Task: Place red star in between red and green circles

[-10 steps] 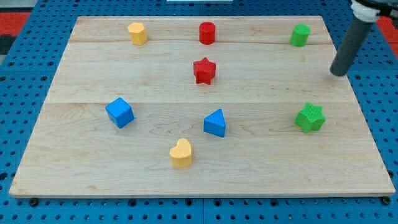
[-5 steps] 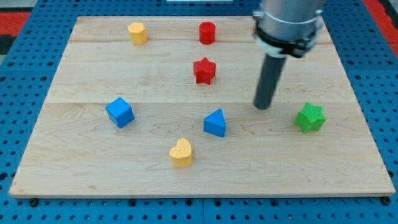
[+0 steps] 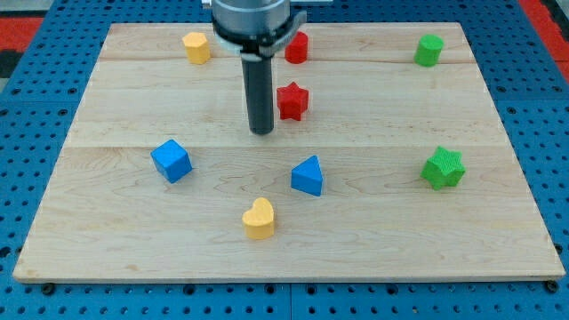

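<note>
Pale wooden board (image 3: 116, 107) lies on a blue pegboard. From the view's top the dark rod comes straight down, and my tip (image 3: 261, 132) rests on the wood just left of and slightly below the red star (image 3: 291, 100), apart from it; it has no jaws. Above the star stands the red circle (image 3: 298, 47), partly hidden by the arm. Far right sits the green circle (image 3: 428, 50).
</note>
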`<state>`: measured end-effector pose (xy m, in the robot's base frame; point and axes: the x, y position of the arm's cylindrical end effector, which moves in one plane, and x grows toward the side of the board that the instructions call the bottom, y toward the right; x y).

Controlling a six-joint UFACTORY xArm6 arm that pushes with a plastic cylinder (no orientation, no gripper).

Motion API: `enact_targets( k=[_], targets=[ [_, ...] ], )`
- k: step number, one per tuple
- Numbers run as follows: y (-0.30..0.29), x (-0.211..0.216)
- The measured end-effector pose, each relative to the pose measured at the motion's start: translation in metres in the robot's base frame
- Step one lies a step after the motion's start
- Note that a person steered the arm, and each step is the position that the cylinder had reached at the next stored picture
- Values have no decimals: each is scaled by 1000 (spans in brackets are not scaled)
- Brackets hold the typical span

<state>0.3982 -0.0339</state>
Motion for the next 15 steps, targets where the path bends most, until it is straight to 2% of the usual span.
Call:
enact_targets(
  k=[2,6,7,10,12,15],
  targets=[
    [65,-48],
    [94,-23],
    [110,-36],
    [118,-40],
    [119,-61],
    [130,-64]
  ],
)
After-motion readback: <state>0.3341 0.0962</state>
